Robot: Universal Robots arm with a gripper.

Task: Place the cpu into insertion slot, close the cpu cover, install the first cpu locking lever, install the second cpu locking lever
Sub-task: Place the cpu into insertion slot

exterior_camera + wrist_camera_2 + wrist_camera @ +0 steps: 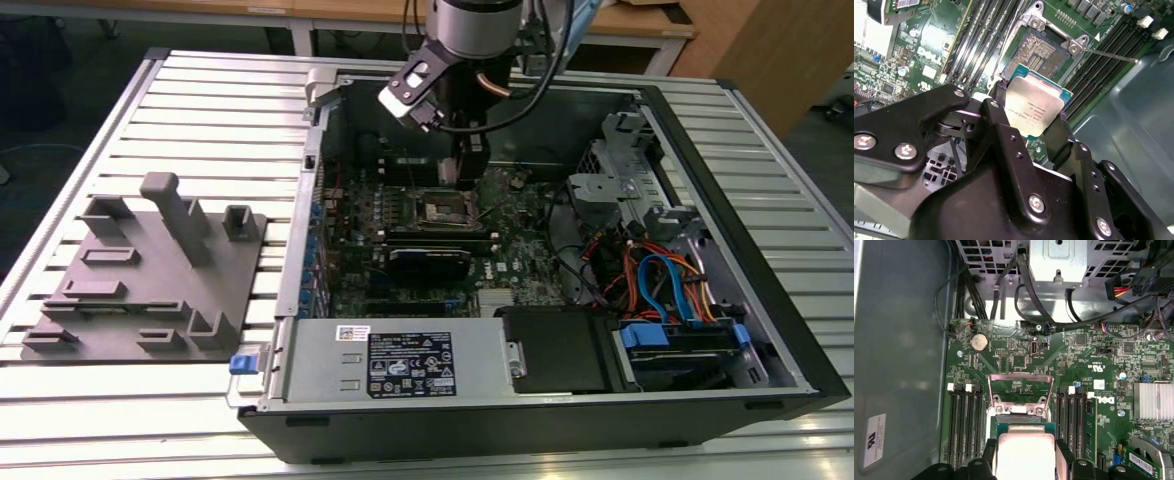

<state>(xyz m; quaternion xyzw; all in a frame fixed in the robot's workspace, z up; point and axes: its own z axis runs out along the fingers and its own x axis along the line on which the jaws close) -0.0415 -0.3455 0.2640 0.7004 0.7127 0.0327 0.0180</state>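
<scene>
- 1 hand [1029, 119] grips the cpu [1038, 106] by 2 opposite edges.
- The cpu hangs just above the insertion slot [1046, 47], not seated.
- The cpu cover [1020, 375] stands swung open.
- In the exterior view, the hand sits at 12 o'clock of the insertion slot.

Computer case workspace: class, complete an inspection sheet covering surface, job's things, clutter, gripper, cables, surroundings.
Surface: slatted metal table, bearing an open computer case.
Job's things: chip held over the open socket; cover frame raised.
Clutter: grey moulded tray, on the exterior view's left.
Gripper: shut on the chip.
Cables: orange and blue bundle inside the case.
Surroundings: wooden desks behind.
</scene>
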